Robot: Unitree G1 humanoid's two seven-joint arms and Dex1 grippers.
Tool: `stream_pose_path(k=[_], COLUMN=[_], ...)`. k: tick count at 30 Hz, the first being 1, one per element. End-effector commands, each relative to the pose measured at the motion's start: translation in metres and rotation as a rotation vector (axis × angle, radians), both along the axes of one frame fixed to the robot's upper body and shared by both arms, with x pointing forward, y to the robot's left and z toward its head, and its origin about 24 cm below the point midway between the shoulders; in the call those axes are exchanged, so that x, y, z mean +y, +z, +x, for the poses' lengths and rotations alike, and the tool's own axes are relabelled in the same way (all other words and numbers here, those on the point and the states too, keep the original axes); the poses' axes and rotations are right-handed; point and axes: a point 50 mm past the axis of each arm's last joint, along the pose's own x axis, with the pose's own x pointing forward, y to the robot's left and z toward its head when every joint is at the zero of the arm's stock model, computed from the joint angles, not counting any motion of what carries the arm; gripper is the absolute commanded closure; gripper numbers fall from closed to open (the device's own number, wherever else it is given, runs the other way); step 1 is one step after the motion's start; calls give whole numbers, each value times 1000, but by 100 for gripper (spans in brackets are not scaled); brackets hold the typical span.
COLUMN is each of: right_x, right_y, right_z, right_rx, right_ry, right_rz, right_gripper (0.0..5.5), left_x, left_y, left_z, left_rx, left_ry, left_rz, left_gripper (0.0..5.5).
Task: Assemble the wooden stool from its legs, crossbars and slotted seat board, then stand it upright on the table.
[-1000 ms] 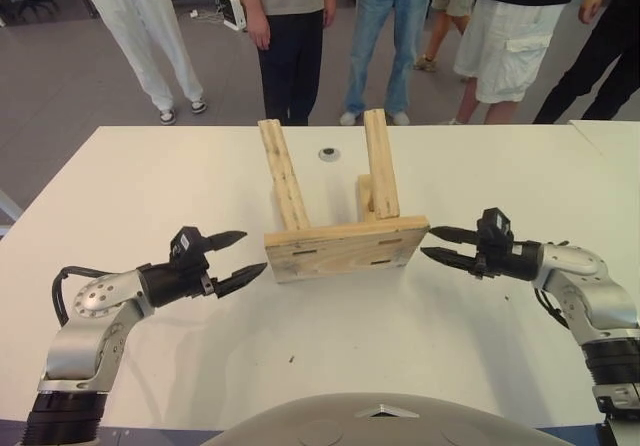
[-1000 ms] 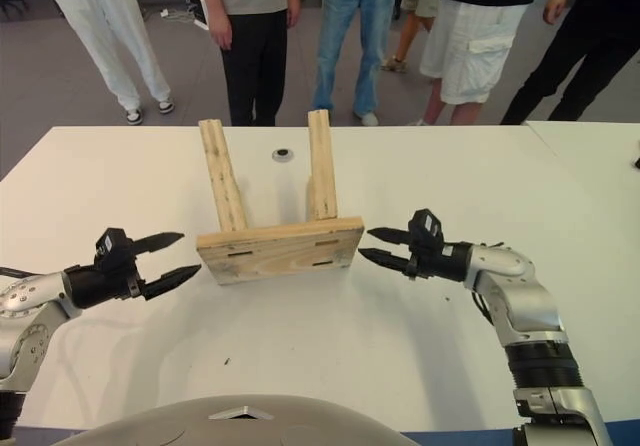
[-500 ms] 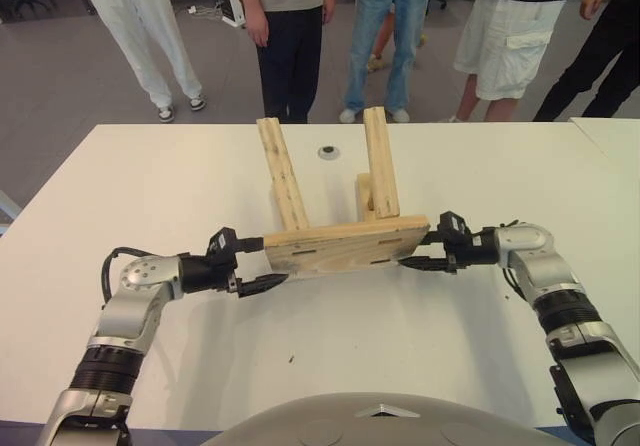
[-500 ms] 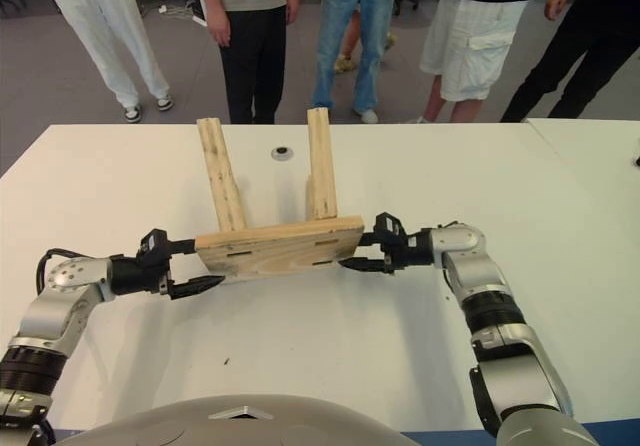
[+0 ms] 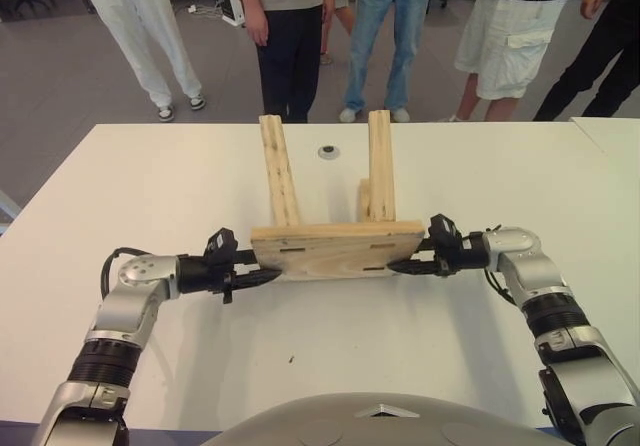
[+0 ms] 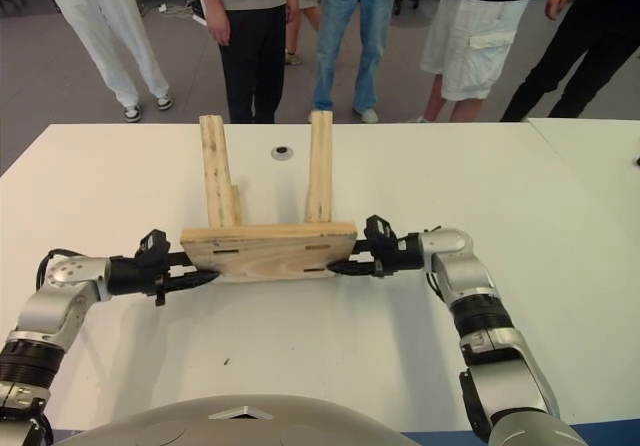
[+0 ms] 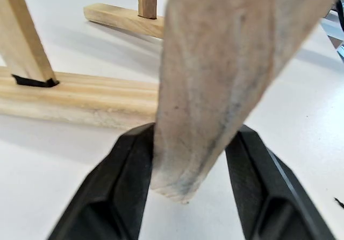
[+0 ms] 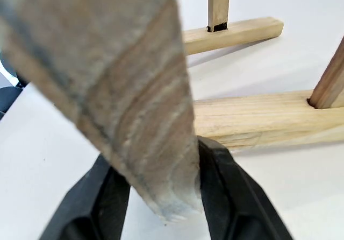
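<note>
Wood seat board (image 5: 338,251) looks stiff and light; left gripper (image 5: 252,269) and right gripper (image 5: 408,258) each clamped on one end, probably the best hold.

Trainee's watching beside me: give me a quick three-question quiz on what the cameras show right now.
1. True or false: the left gripper and the right gripper each clamp one end of the seat board.
2. The legs point: A) toward the robot; B) away from the robot; C) straight up.
3. Fill in: the number of legs showing in the head views is ____.

Key: 1 true; 2 B; 3 four.
</note>
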Motion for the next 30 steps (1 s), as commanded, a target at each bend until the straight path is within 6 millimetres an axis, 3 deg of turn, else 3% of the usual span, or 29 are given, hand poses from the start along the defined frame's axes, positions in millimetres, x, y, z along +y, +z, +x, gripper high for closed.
stream_pose_path(k=[1,2,7,10,12,14,18,20,24,26,28,30], right_x=[13,17,35,26,20,24,53,58,67,69,66,64], right_y=[44,53,152,194,208,204,166,152,100,91,54,24], right_z=[-4,-9,-23,-3,27,53,87,93,112,114,113,109], right_rx=[85,122,334,435,501,588,777,829,961,992,1078,1132], right_ry=[57,87,314,324,213,44,-393,-527,-920,-982,-1153,-1289], right_rz=[144,154,367,606,769,821,640,583,455,425,380,335], right_gripper=[375,375,378,387,398,410,414,414,413,411,408,407], left_x=[-21,-25,-42,-45,-50,-58,-49,-45,-50,-50,-49,-54], left_y=[47,58,150,182,190,184,157,147,132,127,88,62], left_z=[-5,-7,-3,11,39,70,115,124,152,157,153,148], left_rx=[152,190,383,452,465,507,586,633,689,709,783,831], left_ry=[-179,-213,-413,-434,-298,-29,511,658,861,920,1047,1114], left_rz=[-141,-158,-474,-728,-898,-948,-837,-805,-827,-826,-741,-682], left_gripper=[371,378,401,417,419,419,419,419,419,418,416,415])
